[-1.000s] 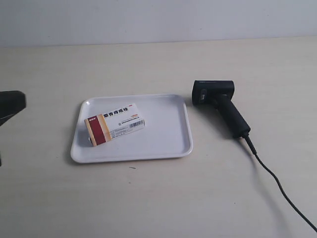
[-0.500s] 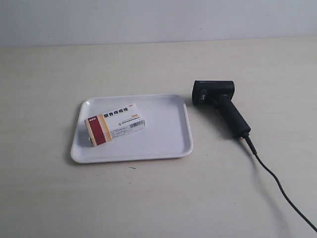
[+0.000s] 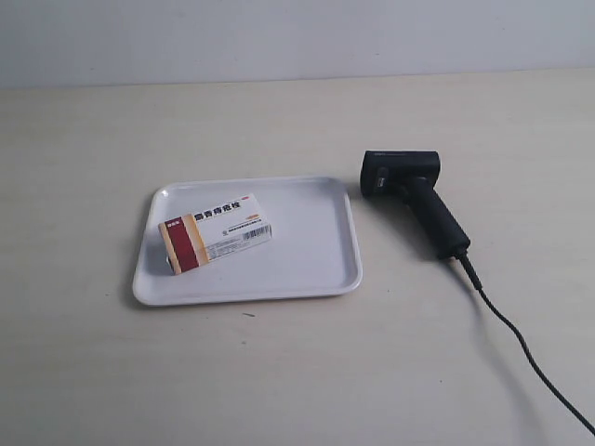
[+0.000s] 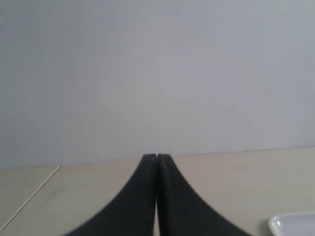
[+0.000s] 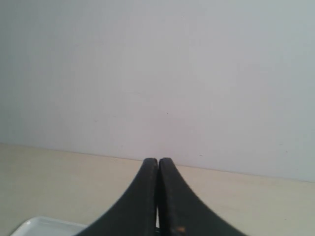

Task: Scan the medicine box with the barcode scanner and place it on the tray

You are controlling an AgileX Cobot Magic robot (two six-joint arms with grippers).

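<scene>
The medicine box lies flat in the left part of the white tray, its dark red and orange band toward the near left and its barcode on the near long side. To the right of the tray, the black barcode scanner rests on the table with its cable trailing toward the near right. Neither arm shows in the exterior view. My left gripper is shut with nothing between its fingers, and a corner of the tray shows beside it. My right gripper is likewise shut and empty, with another tray corner in its view.
The pale wooden table runs back to a plain white wall. The scanner's thin black cable crosses the near right part of the table.
A dark gripper part at the exterior view's left edge one second ago has withdrawn out of view. The box, tray and scanner have not moved.
</scene>
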